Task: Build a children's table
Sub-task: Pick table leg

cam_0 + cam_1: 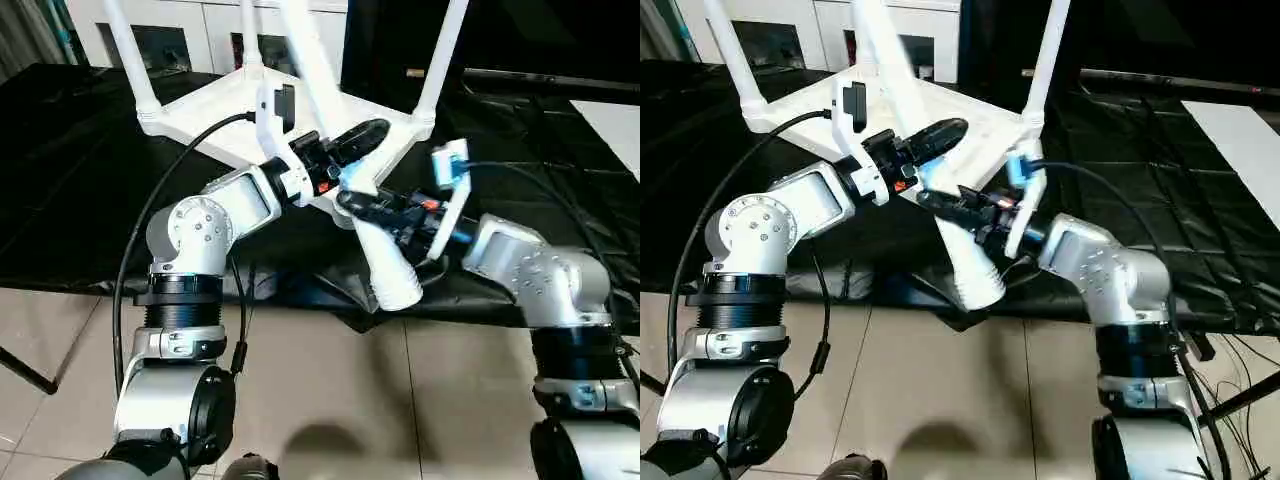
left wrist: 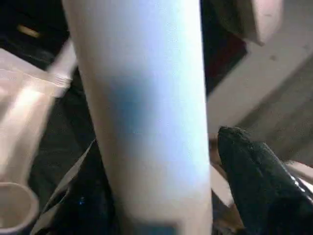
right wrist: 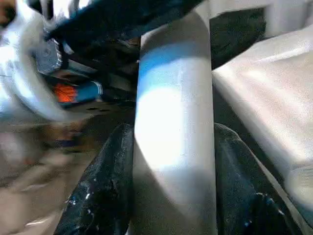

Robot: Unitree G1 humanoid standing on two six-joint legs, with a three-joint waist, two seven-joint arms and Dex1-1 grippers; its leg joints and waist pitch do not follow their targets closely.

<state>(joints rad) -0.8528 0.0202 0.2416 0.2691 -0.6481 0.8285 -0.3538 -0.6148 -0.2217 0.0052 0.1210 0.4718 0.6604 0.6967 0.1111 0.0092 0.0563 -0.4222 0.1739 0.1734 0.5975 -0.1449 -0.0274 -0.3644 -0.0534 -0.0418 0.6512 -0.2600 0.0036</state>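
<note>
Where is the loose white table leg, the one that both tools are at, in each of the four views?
Left eye view: loose leg slants through the centre, thick end nearest the camera.
Right eye view: same leg, just left of centre.
Left wrist view: wide blurred white tube running top to bottom.
Right wrist view: upright tube between two black fingers.
Shared landmark: the upturned table top.

Indoor test or lab room; beige tiled floor (image 1: 330, 400) underfoot; black sheeting (image 1: 80, 180) draped over the low work surface; white cabinet with glass doors (image 1: 150, 35) along the rear wall; loose cables (image 1: 1230, 410) trailing on the floor.
</note>
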